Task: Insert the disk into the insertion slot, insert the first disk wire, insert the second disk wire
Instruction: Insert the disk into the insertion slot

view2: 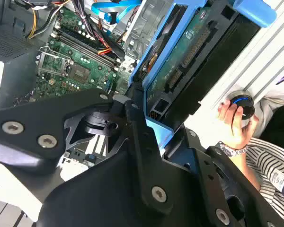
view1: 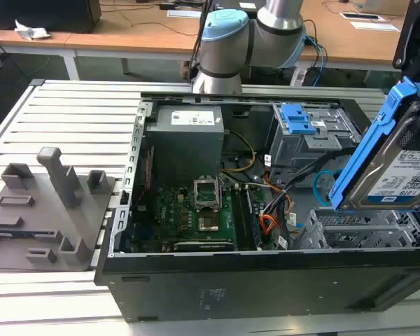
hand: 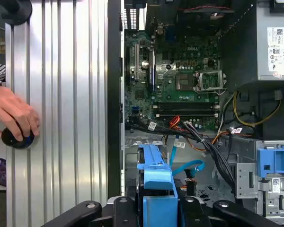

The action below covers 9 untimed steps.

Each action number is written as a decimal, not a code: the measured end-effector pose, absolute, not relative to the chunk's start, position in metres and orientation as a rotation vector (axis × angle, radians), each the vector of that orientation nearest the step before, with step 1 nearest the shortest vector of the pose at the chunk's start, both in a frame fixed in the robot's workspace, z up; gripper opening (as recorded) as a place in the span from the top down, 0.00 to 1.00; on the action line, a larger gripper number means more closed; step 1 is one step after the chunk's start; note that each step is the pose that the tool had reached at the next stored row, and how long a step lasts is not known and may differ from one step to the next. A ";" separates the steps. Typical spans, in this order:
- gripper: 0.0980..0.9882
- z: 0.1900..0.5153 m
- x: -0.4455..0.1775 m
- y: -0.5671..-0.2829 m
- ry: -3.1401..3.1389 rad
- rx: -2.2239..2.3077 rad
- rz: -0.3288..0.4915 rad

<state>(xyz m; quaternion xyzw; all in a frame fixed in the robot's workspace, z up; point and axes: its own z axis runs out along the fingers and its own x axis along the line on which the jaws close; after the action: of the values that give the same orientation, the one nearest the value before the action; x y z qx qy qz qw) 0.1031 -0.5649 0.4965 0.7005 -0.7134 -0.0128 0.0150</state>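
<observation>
- Since the gripper [hand: 158,204] is clamped on the disk [view1: 399,164], the disk hangs tilted over the slot [view1: 357,227], probably lining up.
- blue wire [hand: 189,165] loops free beside it.

We see a work table [view1: 77,112] of silver aluminium slats, ridged lengthwise, spreading across much of the exterior view. The same slats [hand: 66,94] gleam bright in the first wrist view, catching an even, soft light. On the table, towards the exterior view's left, rests a grey plastic fixture plate [view1: 49,210] set with upright blocks and posts. Behind the table runs a long wooden desk [view1: 126,35] with a pale brown top and a white leg [view1: 71,64]. On that desk we make out a dark box [view1: 45,14], a crumpled white paper [view1: 29,30] beside it, and sheets of paper [view1: 374,24] towards the exterior view's right. Under the desk the floor [view1: 14,84] looks dark.
</observation>
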 end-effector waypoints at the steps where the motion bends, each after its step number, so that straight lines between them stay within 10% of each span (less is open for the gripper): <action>1: 0.70 0.496 0.103 -0.565 -2.220 2.180 -0.040; 9: 0.70 0.485 0.103 -0.565 -2.220 2.180 -0.040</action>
<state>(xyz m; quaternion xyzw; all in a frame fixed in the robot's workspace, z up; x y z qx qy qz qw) 0.1031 -0.5649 0.4852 0.7005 -0.7134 -0.0129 0.0149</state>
